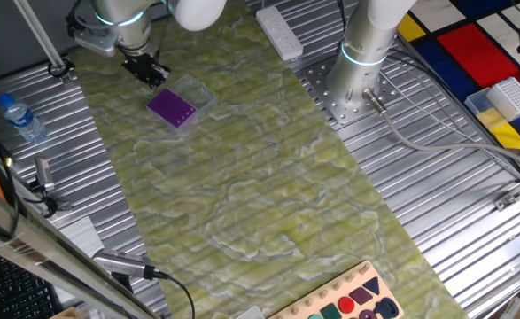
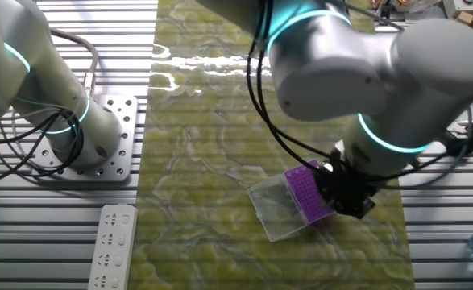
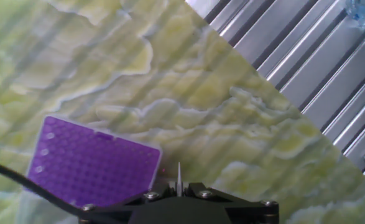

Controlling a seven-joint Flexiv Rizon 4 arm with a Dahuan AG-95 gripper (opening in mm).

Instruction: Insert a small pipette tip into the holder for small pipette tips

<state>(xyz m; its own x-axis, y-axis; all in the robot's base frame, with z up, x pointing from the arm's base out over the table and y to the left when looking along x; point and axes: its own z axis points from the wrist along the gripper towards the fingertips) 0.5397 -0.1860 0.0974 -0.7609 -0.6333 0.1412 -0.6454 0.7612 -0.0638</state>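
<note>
The black two-finger gripper [image 1: 147, 68] hung low over the green-and-white marbled mat [image 1: 268, 177], jaws drawn together on a thin, pale, needle-like small pipette tip [image 3: 178, 175]. In the hand view the tip stood out from between the jaws, pointing away from the camera, its end just off the near right corner of the flat purple square holder [image 3: 92, 167] with its fine grid of holes. From that view the holder lay ahead of the jaws and to their left; the tip end sat over the mat just beside the holder's edge, not over the holes. Whether the tip touched the mat could not be told.

In one fixed view the holder [image 1: 171, 108] sat just beside the gripper, resting against a clear plastic cover piece [image 1: 195, 92] that lay touching it on the mat. In the other fixed view the gripper [image 2: 347, 193] overlapped one edge of the holder [image 2: 307, 192], with the clear cover [image 2: 278, 208] on the holder's far side from the jaws.

A plastic water bottle with a blue cap [image 1: 20, 118] stood on the ribbed metal table [image 1: 437, 168], well apart from the jaws
</note>
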